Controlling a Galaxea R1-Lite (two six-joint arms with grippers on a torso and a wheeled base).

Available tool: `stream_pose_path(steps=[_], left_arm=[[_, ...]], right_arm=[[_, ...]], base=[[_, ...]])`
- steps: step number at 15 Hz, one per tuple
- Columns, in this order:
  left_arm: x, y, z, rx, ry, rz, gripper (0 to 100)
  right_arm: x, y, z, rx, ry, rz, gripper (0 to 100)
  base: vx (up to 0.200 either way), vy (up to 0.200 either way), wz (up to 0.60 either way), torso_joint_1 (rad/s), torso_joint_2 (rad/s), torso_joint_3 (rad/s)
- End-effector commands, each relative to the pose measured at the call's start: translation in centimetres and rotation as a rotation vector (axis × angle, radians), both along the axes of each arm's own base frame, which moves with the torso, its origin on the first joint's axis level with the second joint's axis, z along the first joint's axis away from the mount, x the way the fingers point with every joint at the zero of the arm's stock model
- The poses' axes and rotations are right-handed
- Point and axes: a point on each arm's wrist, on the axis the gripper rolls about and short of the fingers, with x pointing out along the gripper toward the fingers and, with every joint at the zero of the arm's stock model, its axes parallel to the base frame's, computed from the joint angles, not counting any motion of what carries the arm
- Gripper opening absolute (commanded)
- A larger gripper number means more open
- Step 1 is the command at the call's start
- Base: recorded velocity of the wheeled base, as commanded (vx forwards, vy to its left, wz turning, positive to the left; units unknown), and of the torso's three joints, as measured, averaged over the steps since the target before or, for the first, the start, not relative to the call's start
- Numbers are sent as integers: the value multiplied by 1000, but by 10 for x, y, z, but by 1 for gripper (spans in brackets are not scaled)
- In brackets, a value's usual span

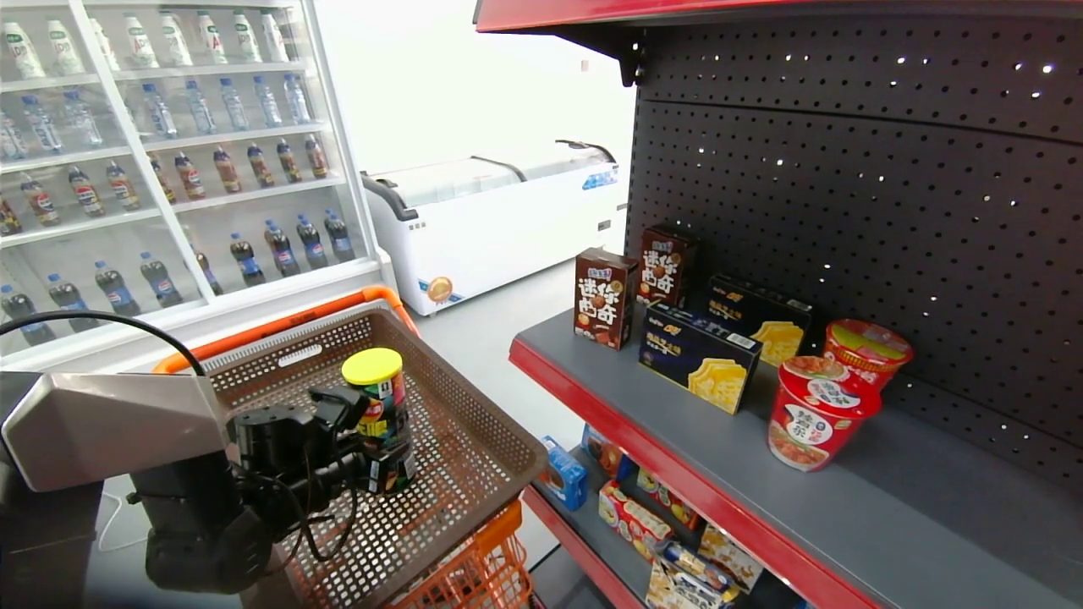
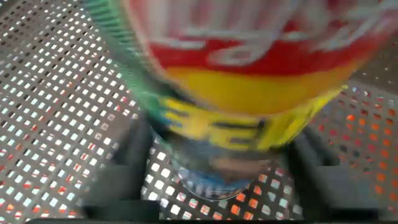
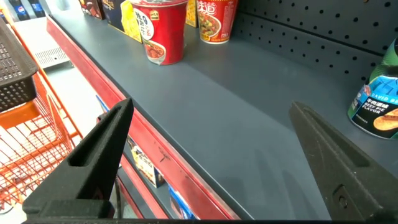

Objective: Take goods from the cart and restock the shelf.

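Left gripper (image 1: 379, 448): closed on one yellow-lidded can (image 1: 387, 408), left of the shelf (image 1: 888, 499).
Right gripper (image 3: 211, 106): held wide above the shelf.
Shelf: four boxes (image 1: 700, 355), two noodle cups (image 1: 816, 423) and one green can (image 3: 379, 106) are carried.

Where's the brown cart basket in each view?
Head: brown basket, lower left, can inside it.
Left wrist: its mesh floor behind the can.
Right wrist: dark mesh corner over the orange cart frame.
Shared landmark: orange cart frame beneath the basket.

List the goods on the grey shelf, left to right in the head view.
Front brown box, rear brown box, front dark box, rear dark box, front noodle cup, rear noodle cup.
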Motion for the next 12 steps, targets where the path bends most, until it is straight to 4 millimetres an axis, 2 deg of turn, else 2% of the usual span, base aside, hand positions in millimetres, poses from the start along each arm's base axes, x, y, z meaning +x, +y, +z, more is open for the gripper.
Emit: stream_pose_path(steps=[1, 4, 7, 8, 10, 11, 12], left_arm=[[-7, -2, 4, 1, 7, -4, 0], [-23, -1, 56, 6, -101, 43, 0], [-50, 9, 126, -10, -177, 125, 0], [-67, 9, 153, -36, -184, 136, 0], [-111, 6, 184, -88, -143, 152, 0], [-128, 5, 186, -89, -120, 163, 0], [-156, 6, 184, -79, -124, 183, 0]], right_arm=[[0, 0, 0, -1, 2, 0, 100], [0, 0, 0, 0, 2, 0, 100], [0, 0, 0, 0, 2, 0, 100], [0, 0, 0, -1, 2, 0, 100], [0, 0, 0, 0, 2, 0, 100], [0, 0, 0, 0, 2, 0, 100], [0, 0, 0, -1, 2, 0, 100]], base=[[0, 0, 0, 0, 0, 0], [0, 0, 0, 0, 0, 0], [0, 0, 0, 0, 0, 0], [0, 0, 0, 0, 0, 0], [0, 0, 0, 0, 0, 0], [0, 0, 0, 0, 0, 0], [0, 0, 0, 0, 0, 0]])
